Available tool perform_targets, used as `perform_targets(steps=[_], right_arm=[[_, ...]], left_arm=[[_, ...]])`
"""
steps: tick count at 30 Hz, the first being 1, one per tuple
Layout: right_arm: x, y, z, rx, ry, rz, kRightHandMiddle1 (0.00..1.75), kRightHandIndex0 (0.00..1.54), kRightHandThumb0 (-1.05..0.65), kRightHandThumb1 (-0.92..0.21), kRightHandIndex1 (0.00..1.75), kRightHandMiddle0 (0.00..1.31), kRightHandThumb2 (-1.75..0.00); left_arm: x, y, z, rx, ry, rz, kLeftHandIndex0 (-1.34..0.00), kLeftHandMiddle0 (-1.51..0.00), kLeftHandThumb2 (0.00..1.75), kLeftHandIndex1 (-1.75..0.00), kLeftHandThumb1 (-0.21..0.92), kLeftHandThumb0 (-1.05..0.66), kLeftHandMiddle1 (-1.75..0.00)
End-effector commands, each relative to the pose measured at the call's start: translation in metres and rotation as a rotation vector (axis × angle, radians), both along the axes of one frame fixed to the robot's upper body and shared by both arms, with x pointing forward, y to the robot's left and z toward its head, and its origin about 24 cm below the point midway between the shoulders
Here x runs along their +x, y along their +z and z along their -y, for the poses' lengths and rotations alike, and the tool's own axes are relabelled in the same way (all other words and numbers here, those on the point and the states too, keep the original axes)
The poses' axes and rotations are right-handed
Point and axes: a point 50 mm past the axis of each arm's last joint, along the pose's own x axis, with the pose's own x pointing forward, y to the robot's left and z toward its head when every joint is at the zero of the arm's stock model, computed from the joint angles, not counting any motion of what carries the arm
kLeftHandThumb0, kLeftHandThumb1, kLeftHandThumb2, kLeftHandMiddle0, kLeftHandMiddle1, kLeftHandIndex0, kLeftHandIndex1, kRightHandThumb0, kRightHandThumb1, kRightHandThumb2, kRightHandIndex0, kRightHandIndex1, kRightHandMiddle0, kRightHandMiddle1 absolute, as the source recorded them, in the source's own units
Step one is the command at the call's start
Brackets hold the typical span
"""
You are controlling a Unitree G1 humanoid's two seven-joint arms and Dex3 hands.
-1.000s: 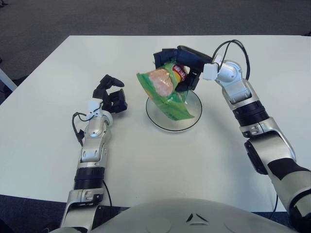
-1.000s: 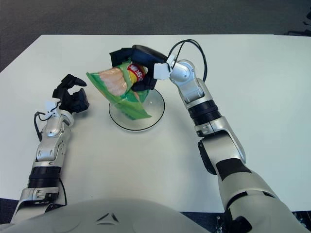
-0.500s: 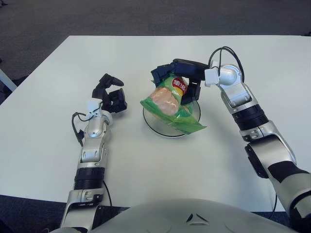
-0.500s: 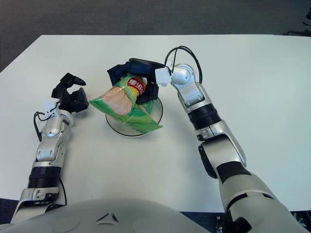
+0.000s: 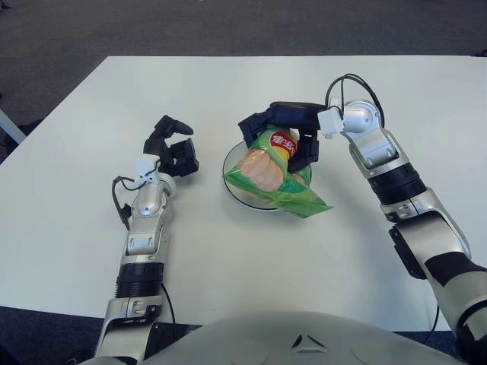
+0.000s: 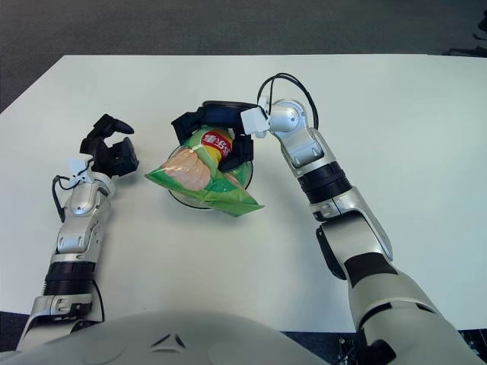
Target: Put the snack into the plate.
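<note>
Now the right hand [image 5: 280,131] hangs lower than a second ago, its fingers still wrapped around the far end of the snack bag [image 5: 275,176]. The bag has come down from a tilted lift and lies across the plate [image 5: 232,179], its near right corner poking past the rim onto the table [image 5: 228,258]. Placement looks nearly done; only letting go remains, I judge. The left hand [image 5: 172,152] shows left of the plate, loosely curled and holding nothing. Open tabletop lies all around, with every table edge well away from the plate.
</note>
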Motion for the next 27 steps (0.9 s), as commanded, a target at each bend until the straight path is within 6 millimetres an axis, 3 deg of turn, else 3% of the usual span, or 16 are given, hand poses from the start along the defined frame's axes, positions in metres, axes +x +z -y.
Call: perform_targets(steps=[1, 3, 7, 10, 12, 16, 27], right_arm=[[0.0019, -0.0056, 0.0033, -0.067, 0.036, 0.028, 1.39, 0.09, -0.51, -0.25, 1.23, 0.07, -1.09], [0.0017, -0.0055, 0.0039, -0.075, 0.055, 0.052, 1.25, 0.03, -0.59, -0.26, 1.02, 0.03, -1.03], [0.0013, -0.0032, 0.0056, -0.103, 0.083, 0.094, 1.13, 0.01, -0.63, -0.29, 0.82, 0.01, -0.98], [0.0007, 0.0004, 0.0065, -0.135, 0.11, 0.137, 1.03, 0.0, -0.65, -0.31, 0.57, 0.0, -0.95], [0.0021, 0.0018, 0.0076, -0.152, 0.126, 0.16, 0.94, 0.0, -0.73, -0.41, 0.43, 0.0, -0.86], [0.0037, 0.0015, 0.0082, -0.17, 0.145, 0.185, 0.83, 0.0, -0.79, -0.51, 0.28, 0.0, -0.75], [0.0072, -0.0028, 0.0075, -0.204, 0.169, 0.192, 0.71, 0.0, -0.79, -0.51, 0.1, 0.0, -0.74]], left_arm=[[-0.0179, -0.0347, 0.0033, -0.056, 0.042, -0.128, -0.57, -1.26, 1.26, -1.75, 0.37, -0.46, -1.75], [-0.018, -0.0342, 0.0037, -0.055, 0.051, -0.13, -0.57, -1.27, 1.26, -1.75, 0.36, -0.46, -1.75], [-0.0181, -0.0339, 0.0038, -0.05, 0.063, -0.14, -0.57, -1.28, 1.25, -1.75, 0.37, -0.46, -1.75], [-0.0187, -0.0332, 0.0047, -0.045, 0.071, -0.146, -0.57, -1.28, 1.25, -1.75, 0.37, -0.46, -1.75], [-0.0189, -0.0329, 0.0051, -0.044, 0.076, -0.15, -0.56, -1.28, 1.24, -1.75, 0.38, -0.46, -1.75], [-0.0194, -0.0322, 0.0058, -0.045, 0.083, -0.153, -0.56, -1.28, 1.23, -1.75, 0.39, -0.46, -1.75], [-0.0211, -0.0327, 0.006, -0.037, 0.068, -0.143, -0.56, -1.28, 1.23, -1.75, 0.39, -0.46, -1.75]])
